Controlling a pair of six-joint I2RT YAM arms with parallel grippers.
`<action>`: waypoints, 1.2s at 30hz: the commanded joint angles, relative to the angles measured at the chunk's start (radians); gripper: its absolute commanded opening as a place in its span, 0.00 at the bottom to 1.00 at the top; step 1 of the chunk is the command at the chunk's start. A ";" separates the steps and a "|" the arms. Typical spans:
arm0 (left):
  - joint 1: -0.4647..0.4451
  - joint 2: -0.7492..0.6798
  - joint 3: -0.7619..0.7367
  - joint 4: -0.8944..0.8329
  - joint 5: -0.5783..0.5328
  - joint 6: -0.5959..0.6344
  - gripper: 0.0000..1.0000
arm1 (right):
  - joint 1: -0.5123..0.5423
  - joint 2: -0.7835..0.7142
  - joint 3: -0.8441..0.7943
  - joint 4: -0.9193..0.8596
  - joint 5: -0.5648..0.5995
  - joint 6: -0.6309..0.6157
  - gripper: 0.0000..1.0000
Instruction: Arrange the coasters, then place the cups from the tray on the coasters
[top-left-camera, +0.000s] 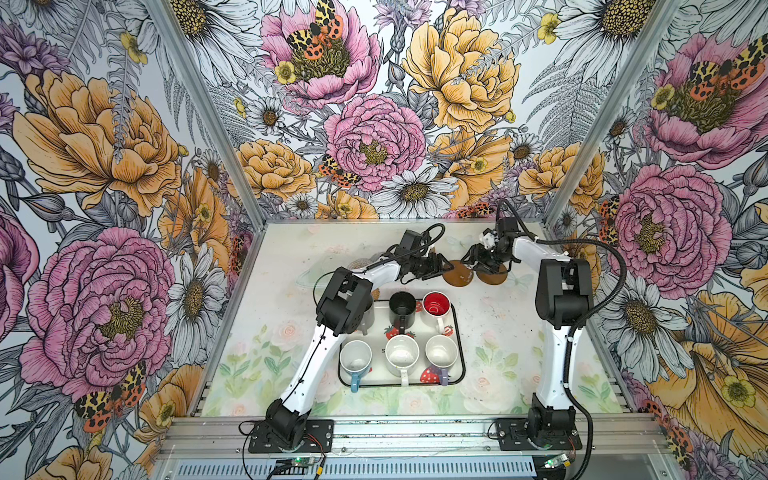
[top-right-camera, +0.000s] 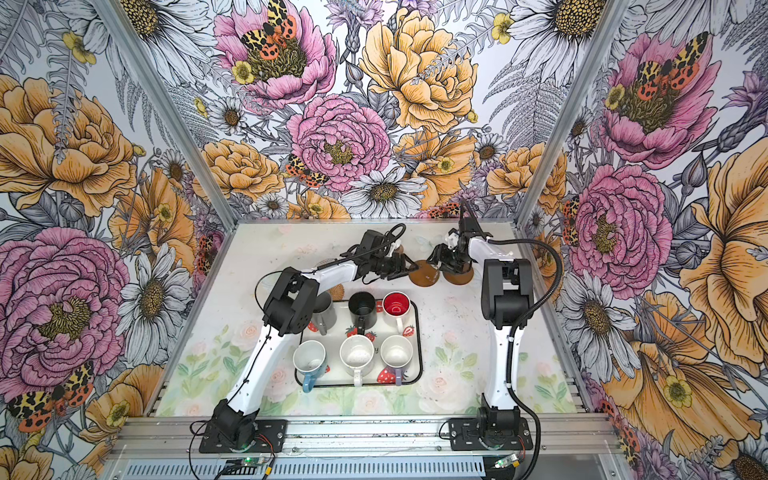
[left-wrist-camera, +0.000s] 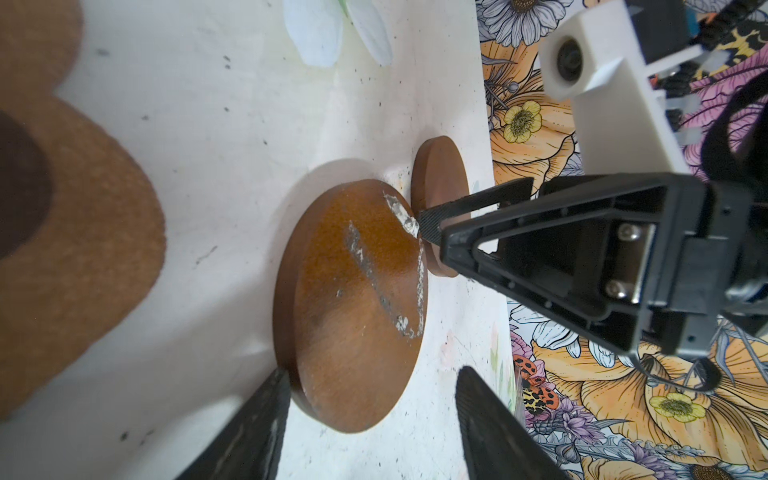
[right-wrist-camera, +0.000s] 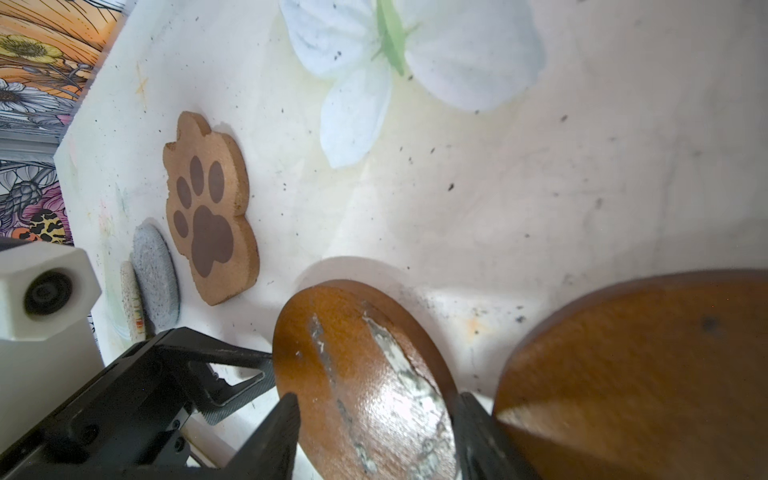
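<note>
At far middle of table (top-left-camera: 498, 332): scratched brown disc (left-wrist-camera: 357, 291) and plain brown disc (right-wrist-camera: 623, 374) are seen lying just beside each other.
Left gripper (left-wrist-camera: 374, 371): jaws are set apart astride the scratched disc's rim. One finger is touching it, a gap is seen at the other, and nothing is held.
Right gripper (right-wrist-camera: 376, 397): jaws are parted over the same disc's opposite edge. A grip cannot be confirmed.
Other coasters: paw-shaped coaster (right-wrist-camera: 208, 216) and grey woven coaster (right-wrist-camera: 156, 278) are noted leftward of the discs.
Cups (top-left-camera: 402, 353): six are counted on the tray (top-left-camera: 379, 322), nearer the arm bases.
</note>
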 joint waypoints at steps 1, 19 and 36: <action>0.006 0.035 -0.033 -0.017 -0.001 -0.018 0.66 | -0.014 -0.066 0.002 0.005 -0.021 -0.004 0.62; -0.002 0.069 0.012 0.024 0.015 -0.062 0.65 | -0.117 -0.206 -0.107 0.008 -0.012 -0.024 0.62; 0.050 -0.096 -0.184 0.110 -0.060 -0.053 0.68 | -0.078 -0.238 -0.118 0.024 -0.028 -0.007 0.62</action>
